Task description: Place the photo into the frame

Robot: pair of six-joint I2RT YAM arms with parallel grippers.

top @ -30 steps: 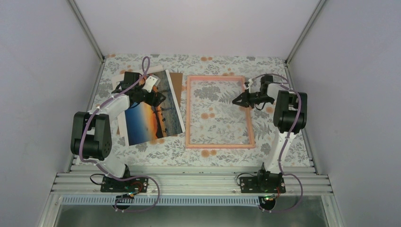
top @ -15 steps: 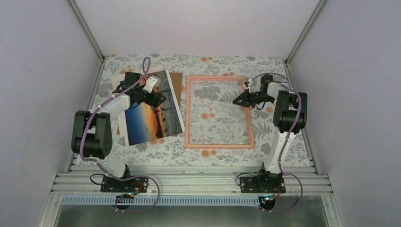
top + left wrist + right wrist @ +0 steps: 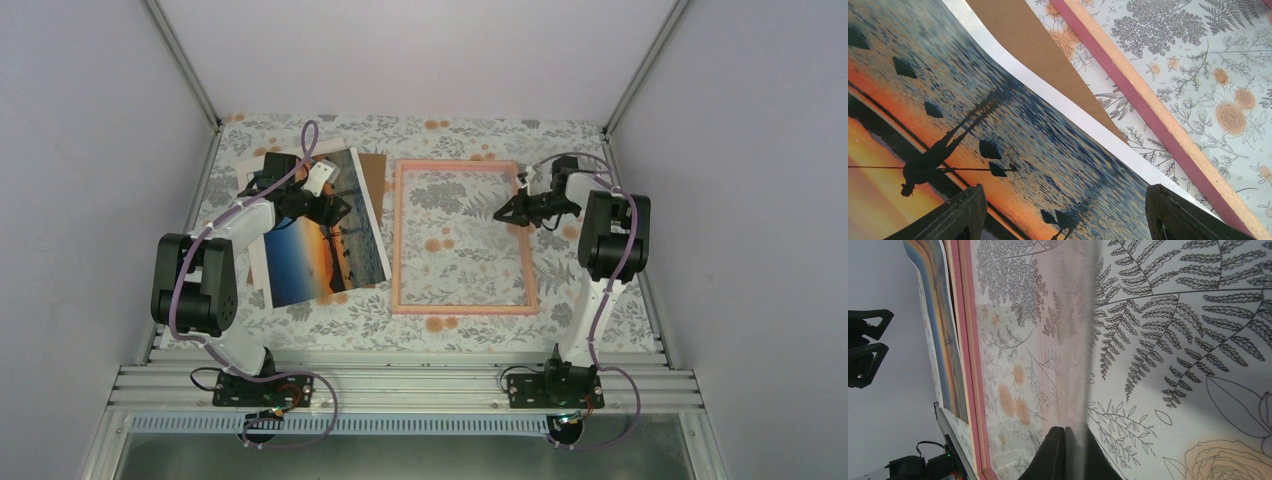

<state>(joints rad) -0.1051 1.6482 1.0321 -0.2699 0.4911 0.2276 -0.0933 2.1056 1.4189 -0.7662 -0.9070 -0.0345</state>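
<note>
Floral-cloth table (image 3: 300,330) fills the cell floor. The frame (image 3: 397,240), pink, lies flat mid-table, long side running away from the arm bases, and the cloth pattern shows through its opening. The photo (image 3: 325,255) lies face up just left of the frame, outside it and slightly skewed, sunset side showing and white border visible. Its far right edge lies over a brown cardboard board (image 3: 374,170); the board's corner sticks out between the photo and the frame's left rail, and the wrist view shows a sliver of cloth between the board and the rail. The left gripper (image 3: 338,208) is over the far half of the photo with its jaws spread wide, one finger (image 3: 960,215) on each side of the print's water area and nothing between them; can't tell if the tips touch the paper. The right gripper (image 3: 500,213) is inside the frame's far right part, near the right rail, jaws fully closed. In its wrist view a thin translucent strip (image 3: 1083,340) runs up from the closed tips; can't tell what it is or whether it is pinched.
</note>
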